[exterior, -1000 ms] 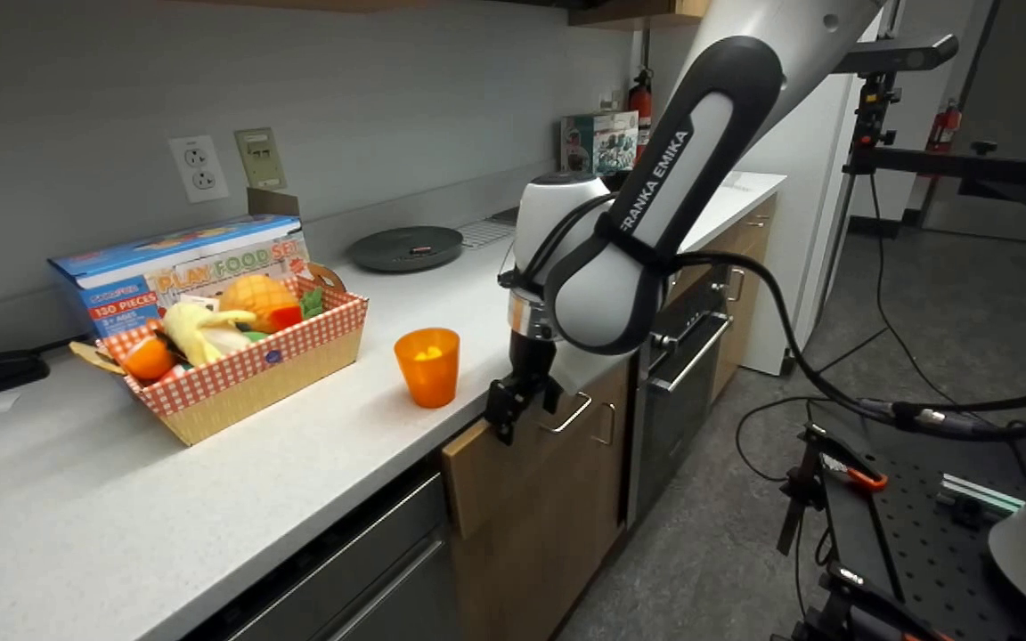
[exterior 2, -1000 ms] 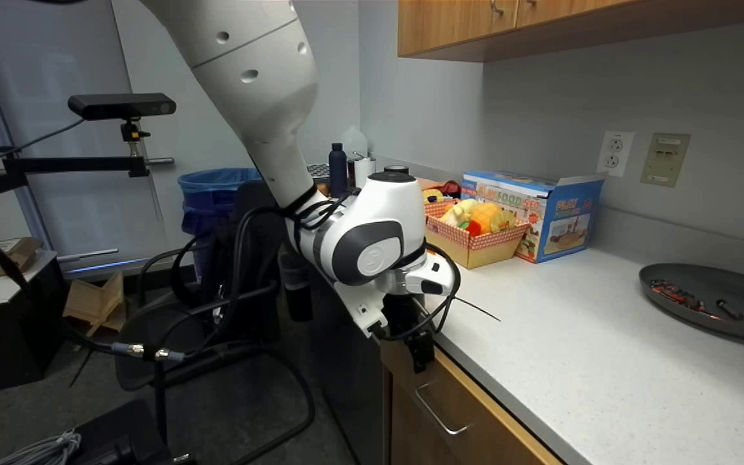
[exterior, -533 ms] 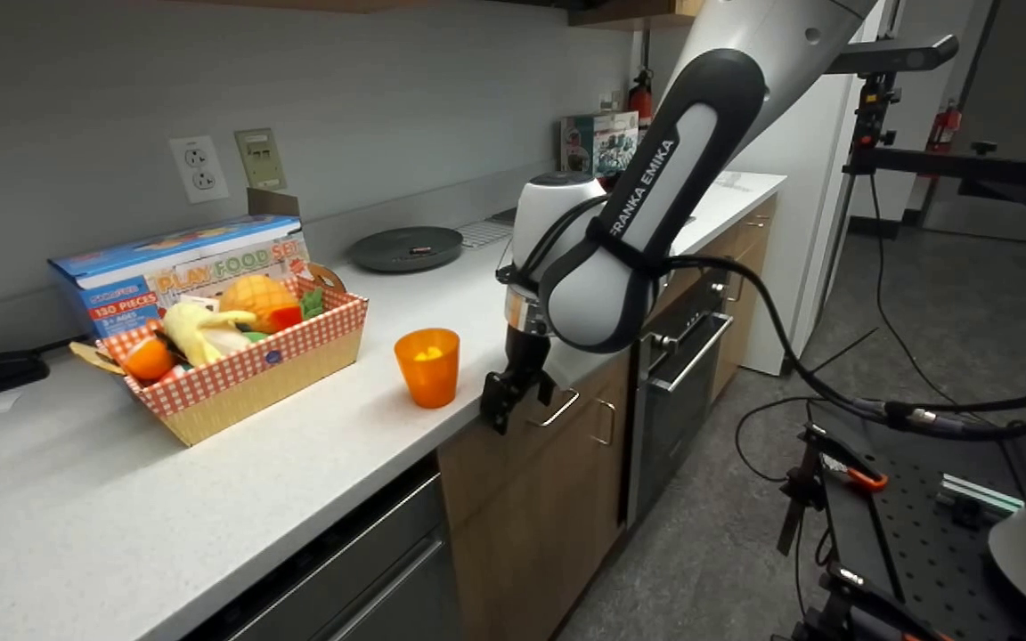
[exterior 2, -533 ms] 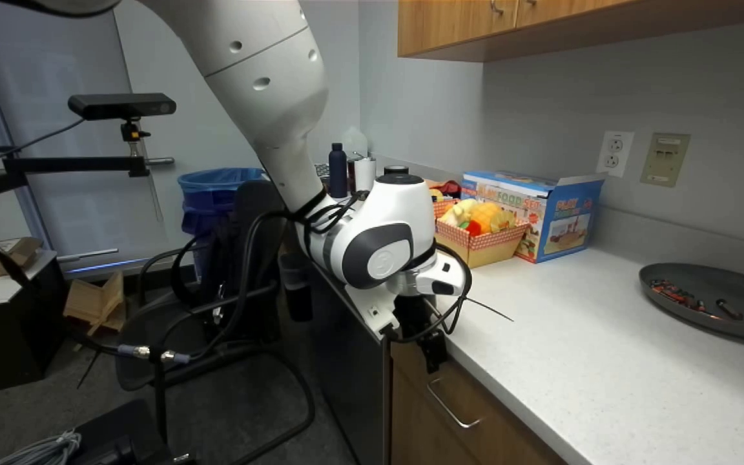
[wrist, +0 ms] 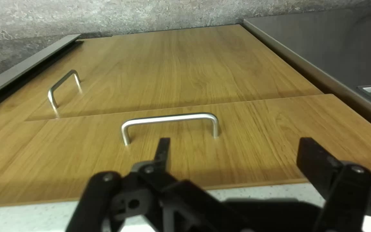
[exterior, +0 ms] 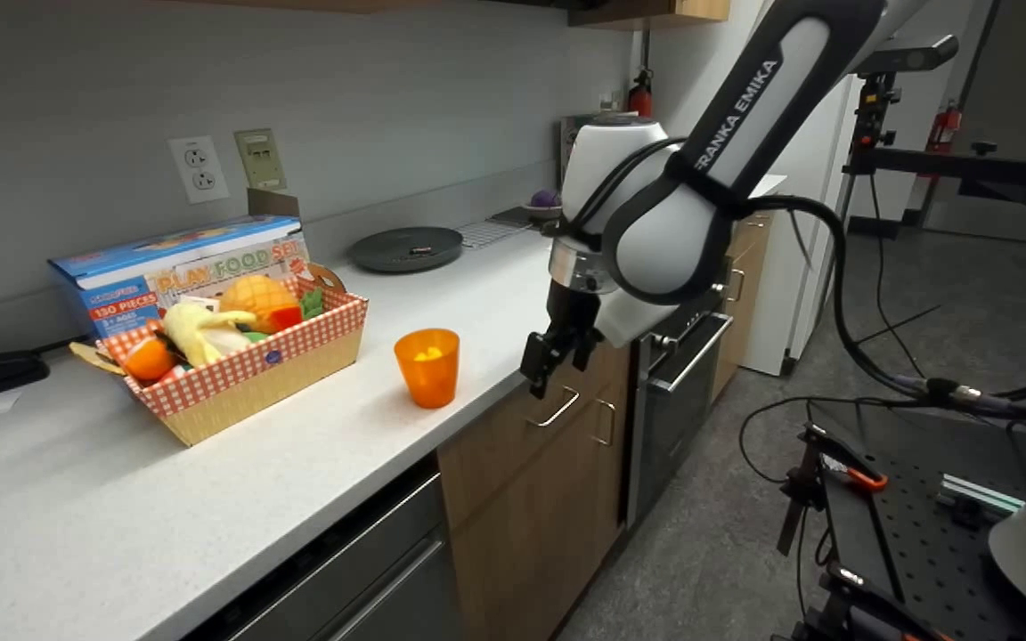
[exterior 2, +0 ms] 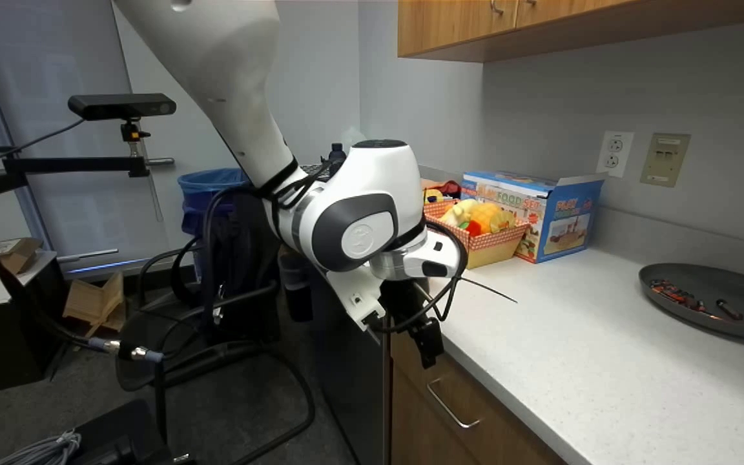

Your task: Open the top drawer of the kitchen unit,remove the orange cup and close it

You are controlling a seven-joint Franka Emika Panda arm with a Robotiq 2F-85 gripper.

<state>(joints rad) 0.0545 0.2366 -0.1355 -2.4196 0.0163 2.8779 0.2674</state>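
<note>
Indoors, a pale counter (exterior: pixel 210 499) lines a grey wall (exterior: pixel 424 98), bearing the orange cup (exterior: pixel 428 369); the tool (wrist: pixel 235 153) gapes wide, empty.

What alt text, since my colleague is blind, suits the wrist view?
An open black Robotiq gripper occupies the foreground; behind it is a closed wooden drawer with a silver bar handle. Farther up, a cabinet door has a similar handle; speckled white countertop shows along the bottom.

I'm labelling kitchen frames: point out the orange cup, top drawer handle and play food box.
Orange cup (exterior: pixel 430 376): in an exterior view, front wall.
Top drawer handle (wrist: pixel 169 119): in the wrist view, bar's middle.
Play food box (exterior 2: pixel 558 221): in an exterior view, end panel.
</note>
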